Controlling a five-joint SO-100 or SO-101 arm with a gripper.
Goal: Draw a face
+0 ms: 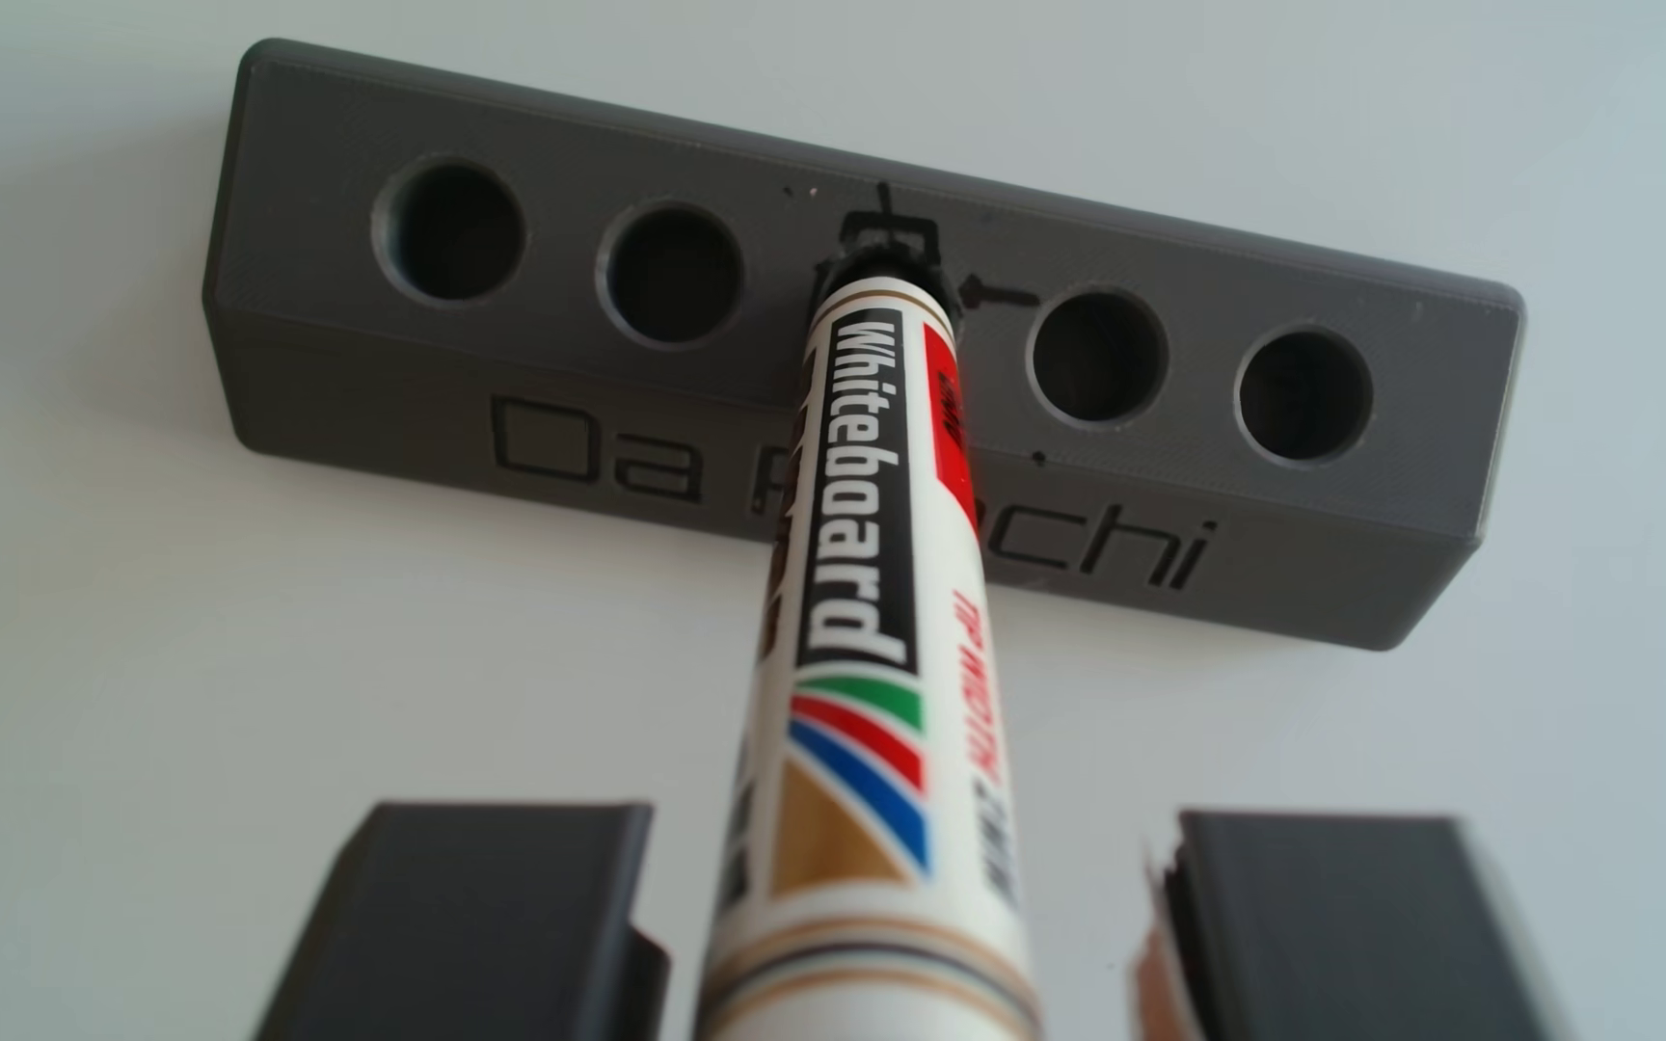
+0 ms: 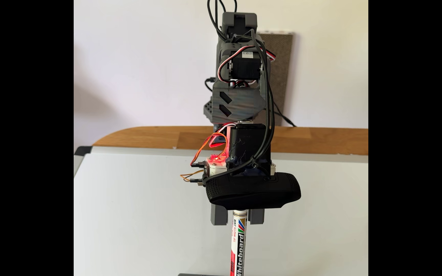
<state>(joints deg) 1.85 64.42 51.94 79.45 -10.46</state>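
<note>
Whiteboard marker (image 1: 859, 561) stood upright, tip down in middle hole of grey 5-hole holder (image 1: 609, 400), long axis vertical, gripper (image 2: 237, 219) fingers spread either side w/ gaps, whiteboard (image 2: 135, 212) beneath.

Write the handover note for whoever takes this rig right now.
Gripper: open, one finger on each side of the marker, gaps visible on both sides in the other view; not clamped.
Marker: standing tip-down in the middle hole of the grey holder, which lies on the whiteboard. The other four holes are empty.
Done: gripper lined up around the marker. No drawing seen on the visible part of the board.
Left: close on the marker, lift it out, draw the face.
</note>
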